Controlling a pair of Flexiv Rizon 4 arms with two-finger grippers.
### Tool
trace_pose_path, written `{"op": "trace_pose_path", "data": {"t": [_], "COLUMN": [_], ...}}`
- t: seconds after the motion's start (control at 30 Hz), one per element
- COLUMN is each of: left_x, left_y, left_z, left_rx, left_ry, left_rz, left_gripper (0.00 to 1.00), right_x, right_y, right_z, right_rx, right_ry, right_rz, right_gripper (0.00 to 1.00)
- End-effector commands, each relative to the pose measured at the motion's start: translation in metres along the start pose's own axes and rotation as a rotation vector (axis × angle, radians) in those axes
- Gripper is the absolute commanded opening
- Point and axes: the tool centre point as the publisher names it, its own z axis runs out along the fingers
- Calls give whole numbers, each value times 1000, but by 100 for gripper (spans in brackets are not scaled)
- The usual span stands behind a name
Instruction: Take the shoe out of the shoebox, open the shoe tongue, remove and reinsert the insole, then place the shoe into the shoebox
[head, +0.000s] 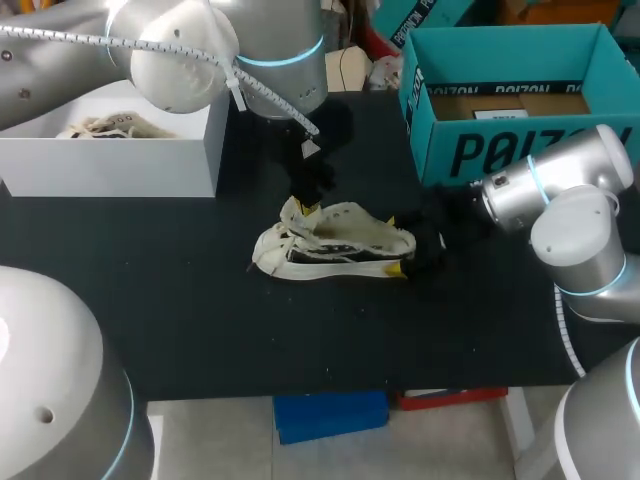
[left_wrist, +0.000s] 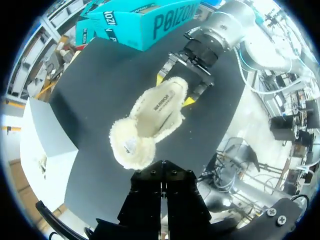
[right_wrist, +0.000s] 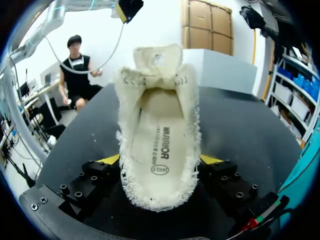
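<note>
Right jaws clamp the fleecy shoe (head: 345, 238) at its heel, left jaws hover together — it's out of the teal shoebox (head: 500, 150), tongue (right_wrist: 159, 57) open, insole (right_wrist: 159, 145) seated; reboxing remains.

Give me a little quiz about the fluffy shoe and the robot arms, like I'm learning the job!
1. True or false: the shoe is out of the teal shoebox.
2. The right gripper has its jaws shut on the shoe's: A) toe B) heel C) laces.
3. Fill in: the insole is ___ the shoe.
Key: 1 true; 2 B; 3 inside.
</note>
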Motion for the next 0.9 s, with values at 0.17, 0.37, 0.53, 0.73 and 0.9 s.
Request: {"op": "trace_pose_path", "data": {"t": [0.17,0.37,0.53,0.73,0.9], "left_x": [-4,-9,-19,-25,-25], "left_y": [0,-20,-37,-57,-70], "left_z": [3,5,14,29,43], "left_rx": [4,-12,-39,-73,-99], "left_ry": [236,272,285,309,325], "left_rz": [777,928,959,977,947], "left_gripper": [0,0,0,0,0], "right_x": [-1,-1,-1,-1,-1], "right_y": [-1,-1,-1,-1,-1], "right_z": [1,1,1,1,1], "right_rx": [2,2,2,2,2], "right_ry": [-1,-1,-1,-1,-1], "right_rz": [1,1,1,1,1], "right_gripper": [0,0,0,0,0]}}
